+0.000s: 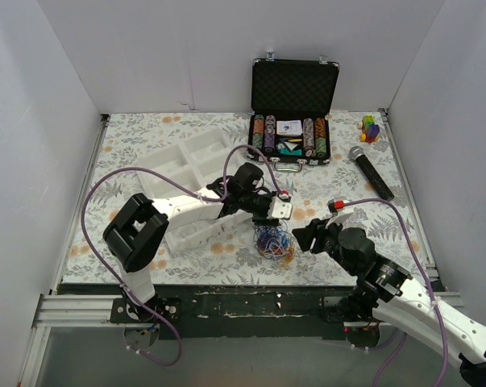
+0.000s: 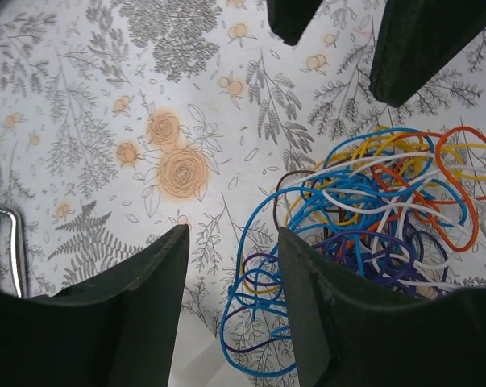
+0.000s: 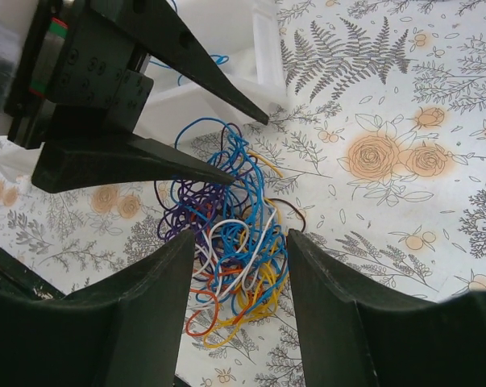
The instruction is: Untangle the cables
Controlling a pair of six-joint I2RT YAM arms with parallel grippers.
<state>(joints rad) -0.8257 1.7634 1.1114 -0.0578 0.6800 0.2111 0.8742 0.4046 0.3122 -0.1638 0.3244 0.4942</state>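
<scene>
I have the floral-cloth table [image 1: 339, 169] in view from above, with a white compartment tray [image 1: 186, 161] on the left half, an open black case [image 1: 295, 85] of poker chips at the back and a microphone [image 1: 370, 171] to the right. The cables [image 1: 273, 242] lie as one fist-sized knot of blue, purple, orange, white and yellow loops near the front edge, just beside the tray's near corner. The left pincer [image 3: 249, 151] hangs right over the knot with its jaws apart. Blue loops sit in the gap, but I can't say for certain that either finger touches them. The right pincer [image 3: 241, 250] faces it from the other side, jaws also apart and nothing held. My worry is that the two sets of fingers are close enough to knock together. A bite that takes several strands would also cinch the knot tighter, or drag the whole bundle off the near edge. I can read no brand or label. The card in the case carries print too small to make out.
</scene>
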